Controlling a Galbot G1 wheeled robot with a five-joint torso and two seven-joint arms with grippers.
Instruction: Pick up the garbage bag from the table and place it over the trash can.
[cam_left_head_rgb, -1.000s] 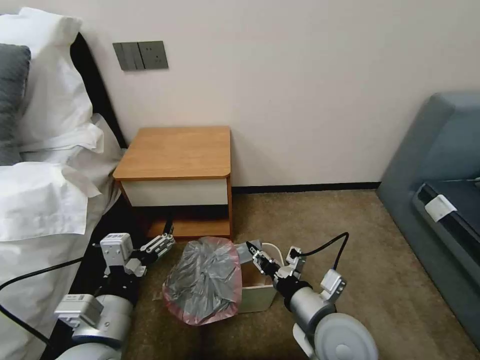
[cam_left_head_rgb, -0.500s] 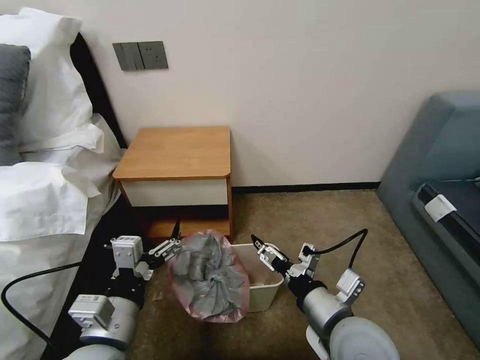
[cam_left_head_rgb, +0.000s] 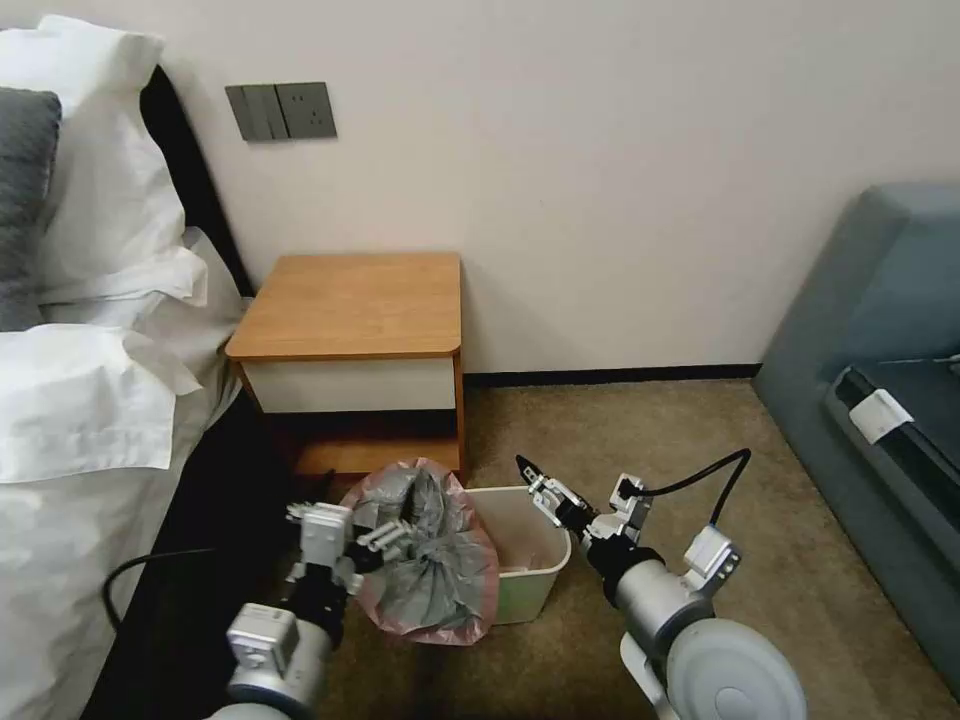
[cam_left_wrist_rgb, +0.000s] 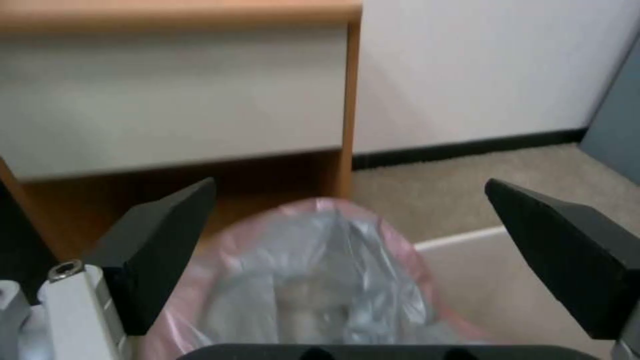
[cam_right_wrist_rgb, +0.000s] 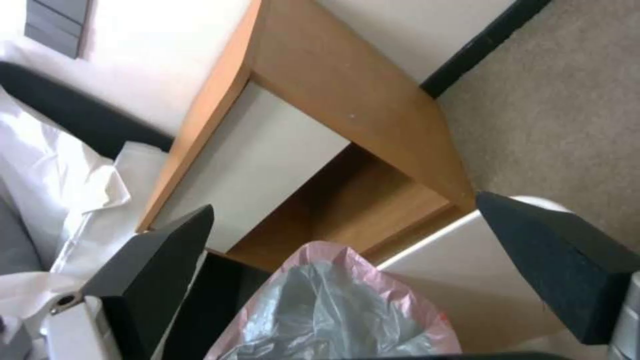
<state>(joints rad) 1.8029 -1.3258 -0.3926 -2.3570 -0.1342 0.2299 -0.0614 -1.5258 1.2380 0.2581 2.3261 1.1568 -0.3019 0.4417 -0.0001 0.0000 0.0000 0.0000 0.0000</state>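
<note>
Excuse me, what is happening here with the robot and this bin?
The robot is fitting a garbage bag over a trash can on the carpet in front of the table. The bag hangs on the can's left side; the right part of the can is uncovered. The left gripper is at the bag, open. The right gripper hovers open above the can.

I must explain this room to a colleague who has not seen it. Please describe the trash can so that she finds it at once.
Look at the wooden nightstand against the wall beside the bed. On the carpet just in front of it stands the trash can, a small beige bin. A crinkled grey garbage bag with a pink rim hangs over its left side.
</note>
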